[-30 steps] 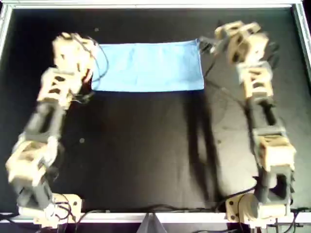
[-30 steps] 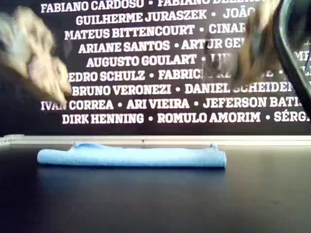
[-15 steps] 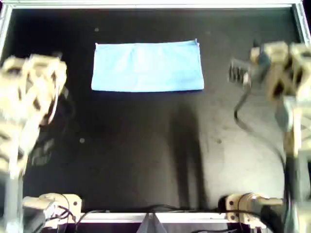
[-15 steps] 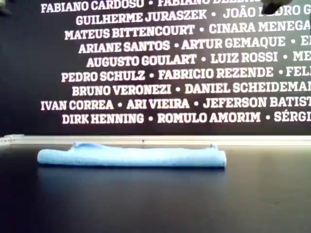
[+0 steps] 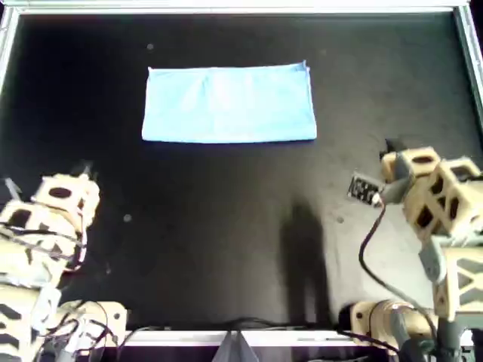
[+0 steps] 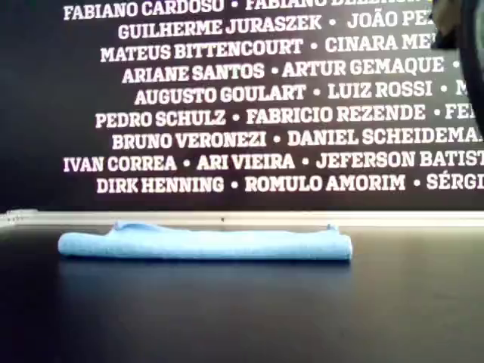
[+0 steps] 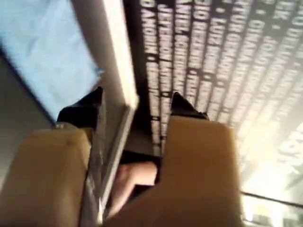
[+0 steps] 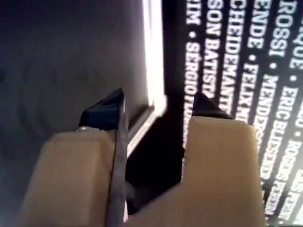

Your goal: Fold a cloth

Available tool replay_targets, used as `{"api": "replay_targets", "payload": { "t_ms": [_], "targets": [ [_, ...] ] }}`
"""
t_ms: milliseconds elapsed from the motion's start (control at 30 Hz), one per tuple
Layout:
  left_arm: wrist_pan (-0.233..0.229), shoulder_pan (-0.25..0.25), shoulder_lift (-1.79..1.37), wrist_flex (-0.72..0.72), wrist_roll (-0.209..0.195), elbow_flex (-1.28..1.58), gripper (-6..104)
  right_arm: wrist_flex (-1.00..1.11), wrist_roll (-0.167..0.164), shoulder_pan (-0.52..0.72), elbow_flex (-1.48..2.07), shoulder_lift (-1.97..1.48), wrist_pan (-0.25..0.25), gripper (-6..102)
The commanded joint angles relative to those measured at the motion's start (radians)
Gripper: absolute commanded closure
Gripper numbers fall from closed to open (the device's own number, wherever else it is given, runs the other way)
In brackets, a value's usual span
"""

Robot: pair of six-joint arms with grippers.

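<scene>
The light blue cloth (image 5: 229, 103) lies flat as a wide rectangle on the black table, in the far half of the overhead view. In the exterior view the cloth (image 6: 204, 244) is a low folded strip with nothing touching it. My left gripper (image 7: 139, 99) is open and empty, and a part of the cloth (image 7: 42, 52) shows beyond it. In the overhead view the left gripper (image 5: 75, 177) is near the left side, well away from the cloth. My right gripper (image 8: 158, 101) is open and empty. It sits at the overhead view's right (image 5: 381, 162).
A metal rim (image 5: 226, 7) frames the black table. A dark wall with white names (image 6: 227, 113) stands behind the far edge. A dark blurred piece of an arm (image 6: 465, 45) shows at the exterior view's upper right. Both arm bases (image 5: 377, 324) sit at the near edge.
Both arms have drawn back from the cloth's two ends toward the overhead view's near edge. The cloth has stayed put.
</scene>
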State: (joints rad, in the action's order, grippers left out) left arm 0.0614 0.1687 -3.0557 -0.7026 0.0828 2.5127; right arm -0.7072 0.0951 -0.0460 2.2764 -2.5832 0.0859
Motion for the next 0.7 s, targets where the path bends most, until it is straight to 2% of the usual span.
{"api": "replay_targets", "payload": {
  "t_ms": [0,167,333,500,600,667],
  "targets": [
    [0.0,-0.018,-0.026,0.032,0.005,0.02,49,0.0,-0.003,0.031,0.049,-0.132,0.0,38],
    [-0.002,-0.023,-0.026,0.216,0.006,0.172,49,0.084,-0.005,0.117,0.284,-0.41,0.0,29],
    [-0.002,-0.023,-0.026,0.402,0.006,0.325,49,0.163,-0.005,0.153,0.503,-0.541,0.0,28],
    [-0.002,-0.021,-0.026,0.414,0.006,0.426,49,0.187,-0.005,0.153,0.615,-0.532,0.0,28],
    [-0.018,-0.023,-0.026,0.414,0.006,0.494,49,0.189,-0.005,0.153,0.669,-0.532,0.0,28],
    [-0.018,-0.023,-0.026,0.413,-0.005,0.502,50,0.189,-0.005,0.152,0.713,-0.532,0.002,28]
  ]
}}
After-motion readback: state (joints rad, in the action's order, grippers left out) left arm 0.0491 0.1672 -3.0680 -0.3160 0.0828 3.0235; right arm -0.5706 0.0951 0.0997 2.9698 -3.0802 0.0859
